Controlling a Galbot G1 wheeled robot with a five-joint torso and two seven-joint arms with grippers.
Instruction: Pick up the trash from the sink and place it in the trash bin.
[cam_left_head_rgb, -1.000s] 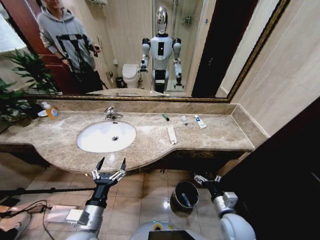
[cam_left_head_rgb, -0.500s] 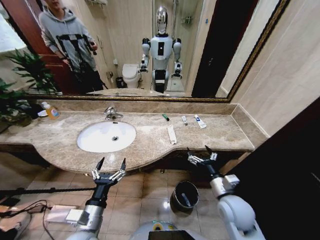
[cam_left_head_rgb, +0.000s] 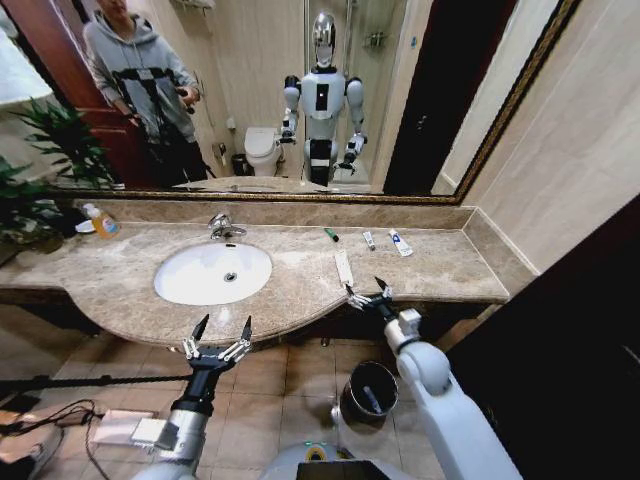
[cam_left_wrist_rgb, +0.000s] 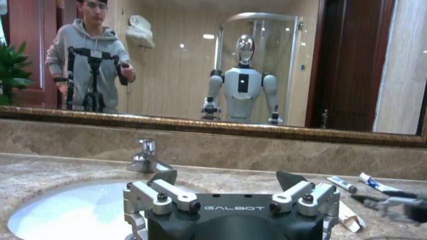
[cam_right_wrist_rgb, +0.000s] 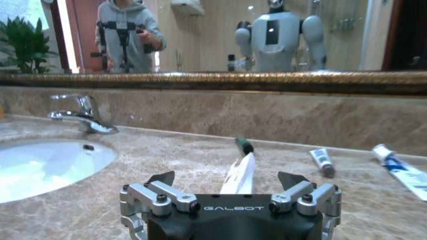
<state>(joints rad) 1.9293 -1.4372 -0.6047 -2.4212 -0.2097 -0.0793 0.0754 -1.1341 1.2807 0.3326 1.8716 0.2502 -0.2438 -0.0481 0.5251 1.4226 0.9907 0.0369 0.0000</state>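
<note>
1. Head view: the right hand (cam_left_head_rgb: 367, 293) hovers at the front edge of the marble desk (cam_left_head_rgb: 120, 275), fingers spread wide and holding nothing, just short of the near end of the long flat white packet (cam_left_head_rgb: 343, 268).
2. The left hand (cam_left_head_rgb: 221, 333) hangs above the desk's front edge, in front of the sink (cam_left_head_rgb: 212, 272), also wide open and empty.
3. On the desk to the right of the sink lie the packet, the short green stick (cam_left_head_rgb: 330, 234) near the back wall, a small white tube (cam_left_head_rgb: 369, 240) and a larger white tube with blue marks (cam_left_head_rgb: 400, 242) beside it. None of them lies in the basin.
4. The black trash bin (cam_left_head_rgb: 367, 394) stands on the tiled floor below the desk, beside the right arm, with something pale lying inside it.
5. Right wrist view: the open fingertips (cam_right_wrist_rgb: 161, 178) frame the packet (cam_right_wrist_rgb: 240, 172), which runs straight away from the hand toward the green stick (cam_right_wrist_rgb: 244, 145); the two tubes (cam_right_wrist_rgb: 321, 160) (cam_right_wrist_rgb: 400, 168) lie apart to one side, the faucet (cam_right_wrist_rgb: 83, 116) and sink (cam_right_wrist_rgb: 47, 165) to the other.
6. Left wrist view: the left hand (cam_left_wrist_rgb: 228, 178) faces the faucet (cam_left_wrist_rgb: 145, 157) across the basin (cam_left_wrist_rgb: 67, 212).
7. The yellow-orange soap bottle (cam_left_head_rgb: 102, 221) stands at the far left of the desk.
</note>
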